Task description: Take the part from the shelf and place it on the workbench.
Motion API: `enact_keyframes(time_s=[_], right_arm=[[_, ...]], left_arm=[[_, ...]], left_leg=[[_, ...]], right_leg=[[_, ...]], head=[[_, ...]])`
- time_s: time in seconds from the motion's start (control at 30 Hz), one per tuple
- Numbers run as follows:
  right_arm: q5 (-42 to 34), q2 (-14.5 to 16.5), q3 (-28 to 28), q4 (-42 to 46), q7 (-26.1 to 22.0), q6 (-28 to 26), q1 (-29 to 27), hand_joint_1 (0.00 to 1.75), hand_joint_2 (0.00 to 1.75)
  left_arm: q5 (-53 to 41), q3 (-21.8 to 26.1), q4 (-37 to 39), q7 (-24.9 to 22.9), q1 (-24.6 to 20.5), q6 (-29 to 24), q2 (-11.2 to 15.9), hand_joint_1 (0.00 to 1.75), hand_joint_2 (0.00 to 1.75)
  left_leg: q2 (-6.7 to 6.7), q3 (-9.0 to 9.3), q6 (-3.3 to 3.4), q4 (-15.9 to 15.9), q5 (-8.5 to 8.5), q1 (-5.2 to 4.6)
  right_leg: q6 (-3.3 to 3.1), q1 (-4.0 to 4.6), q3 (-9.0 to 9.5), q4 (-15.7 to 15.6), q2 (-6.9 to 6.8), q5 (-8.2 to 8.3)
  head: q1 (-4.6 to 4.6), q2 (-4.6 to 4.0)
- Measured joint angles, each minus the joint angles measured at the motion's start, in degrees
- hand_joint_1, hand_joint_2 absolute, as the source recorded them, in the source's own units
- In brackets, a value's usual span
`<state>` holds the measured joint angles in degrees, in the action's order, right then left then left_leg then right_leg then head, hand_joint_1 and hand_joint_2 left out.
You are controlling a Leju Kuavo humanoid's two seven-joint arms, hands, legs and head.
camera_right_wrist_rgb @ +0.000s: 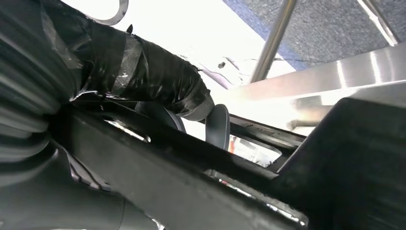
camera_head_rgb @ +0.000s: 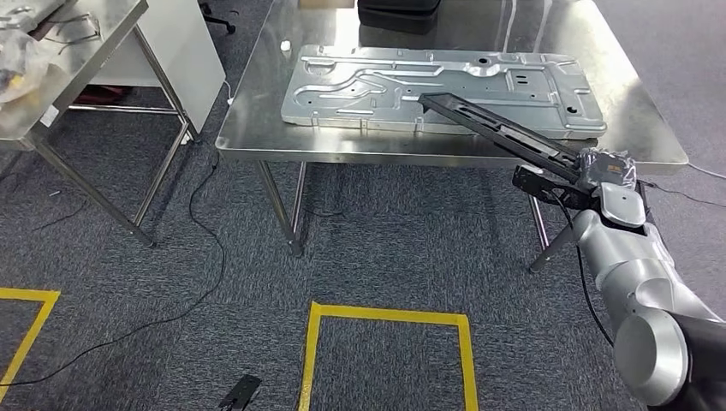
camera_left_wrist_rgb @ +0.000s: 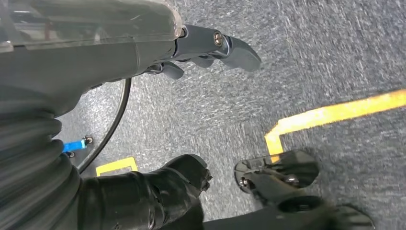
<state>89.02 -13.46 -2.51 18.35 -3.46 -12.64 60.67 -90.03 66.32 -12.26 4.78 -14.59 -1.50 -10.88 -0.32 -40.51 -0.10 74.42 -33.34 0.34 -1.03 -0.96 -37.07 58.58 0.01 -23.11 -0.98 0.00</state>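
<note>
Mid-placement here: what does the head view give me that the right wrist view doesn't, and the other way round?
Head view alone: the whole workbench, the stamped silver panel lying on it, the black part's far end reaching over that panel, the yellow floor tape and a second table.

Right wrist view alone: the taped thumb wrapped over the part, seen close up.

Both: the right hand gripping the long black part, and the bench's steel edge.

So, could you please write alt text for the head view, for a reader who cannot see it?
The robot's right hand holds a long black part, its far end over the silver stamped panel on the steel workbench. Yellow floor tape marks the grey carpet below.
</note>
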Motion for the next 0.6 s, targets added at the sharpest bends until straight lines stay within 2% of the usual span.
enact_keyframes(time_s=[0.03,0.07,0.13,0.17,0.2,0.3,0.37,0.4,0.47,0.5,0.53,0.57,0.6], right_arm=[[0.0,0.0,0.0,0.0,0.0,-0.1,-0.4,1.75,1.75],[0.0,0.0,0.0,0.0,-0.1,-0.1,-0.8,1.75,1.75],[0.0,0.0,0.0,0.0,-0.1,-0.2,-1.3,1.75,1.75],[0.0,0.0,0.0,0.0,-0.1,-0.2,-1.4,1.75,1.75],[0.0,0.0,0.0,0.0,-0.1,-0.3,-1.4,1.75,1.75],[-0.1,0.0,-0.3,0.0,-0.1,-0.4,-1.4,1.75,1.75],[-0.1,0.0,-0.4,0.1,-0.1,-0.4,-1.5,1.75,1.75],[-0.1,0.0,-0.4,0.1,-0.1,-0.5,-1.6,1.75,1.75],[-0.1,-0.1,-0.6,0.1,-0.1,-0.6,-1.7,1.75,1.75],[-0.1,-0.1,-0.7,0.1,-0.1,-0.6,-1.8,1.75,1.75],[-0.1,-0.1,-0.9,0.0,-0.1,-0.7,-2.0,1.75,1.75],[-0.1,-0.1,-0.9,0.0,-0.1,-0.7,-2.1,1.75,1.75],[-0.1,-0.1,-1.0,0.0,-0.1,-0.7,-2.2,1.75,1.75]], left_arm=[[0.0,0.0,0.0,0.0,0.1,0.0,0.0,0.0,1.75],[0.0,0.0,0.0,-0.1,0.1,-0.1,0.0,0.0,1.75],[0.0,0.0,0.0,-0.1,0.1,-0.2,0.0,0.0,1.75],[0.0,0.0,0.0,-0.2,0.0,-0.2,0.1,0.0,1.75],[0.0,0.0,0.0,-0.2,-0.1,-0.2,0.1,0.0,1.75],[0.0,0.0,0.0,-0.2,-0.1,-0.1,0.2,0.0,1.75],[0.0,0.0,0.0,-0.2,-0.1,-0.1,0.2,0.0,1.75],[0.0,0.0,0.0,-0.2,-0.2,-0.1,0.1,0.0,1.75],[0.0,0.0,0.0,-0.2,-0.3,-0.1,0.1,0.0,1.75],[0.0,0.0,0.0,-0.2,-0.3,-0.1,0.1,0.0,1.75],[0.0,0.0,0.0,-0.2,-0.2,-0.1,0.1,0.0,1.75],[0.0,0.0,0.0,-0.2,-0.2,-0.1,0.1,0.0,1.75],[0.0,0.0,0.0,-0.2,-0.2,-0.1,0.1,0.0,1.75]], left_leg=[[0.0,-1.09,0.05,0.5,-0.1,-0.01],[0.0,-1.2,0.25,-0.9,1.29,-0.05],[0.01,0.95,1.14,-8.6,7.01,-0.32],[0.04,2.18,1.6,-12.3,8.86,-0.52],[0.05,3.12,1.94,-14.9,9.95,-0.69],[0.0,4.02,2.32,-16.5,10.53,-0.75],[0.1,4.62,2.71,-17.4,11.1,-0.4],[0.15,4.89,2.91,-17.8,11.29,-0.2],[0.12,4.99,3.09,-17.9,11.25,-0.19],[0.08,4.99,3.1,-17.8,11.15,-0.19],[0.03,5.0,3.07,-17.7,11.02,-0.18],[-0.01,5.01,2.97,-17.5,10.86,-0.15],[-0.04,5.03,2.81,-17.2,10.65,-0.11]], right_leg=[[-0.06,0.13,0.43,0.0,0.07,-0.36],[-0.08,0.29,0.94,0.1,0.14,-0.73],[-0.05,0.58,1.99,0.1,0.2,-1.44],[0.05,0.72,2.33,0.1,0.21,-1.7],[0.23,0.8,2.46,0.0,0.22,-1.88],[1.1,0.86,2.53,-0.1,0.23,-2.15],[1.63,0.83,2.03,1.2,0.21,-3.28],[1.87,0.77,1.01,3.4,0.2,-4.62],[2.3,0.4,-2.49,10.6,0.19,-8.01],[2.53,0.26,-4.23,13.9,0.17,-9.04],[2.71,0.11,-5.24,15.5,0.15,-9.06],[2.85,-0.04,-5.19,14.9,0.13,-8.02],[2.96,-0.18,-3.98,12.1,0.09,-6.04]], head=[[-0.01,0.0],[0.0,0.0],[0.02,0.0],[0.02,0.0],[0.02,0.0],[0.0,0.0],[0.06,0.0],[0.11,0.0],[0.16,0.0],[0.17,0.0],[0.17,0.0],[0.17,0.0],[0.17,0.0]])
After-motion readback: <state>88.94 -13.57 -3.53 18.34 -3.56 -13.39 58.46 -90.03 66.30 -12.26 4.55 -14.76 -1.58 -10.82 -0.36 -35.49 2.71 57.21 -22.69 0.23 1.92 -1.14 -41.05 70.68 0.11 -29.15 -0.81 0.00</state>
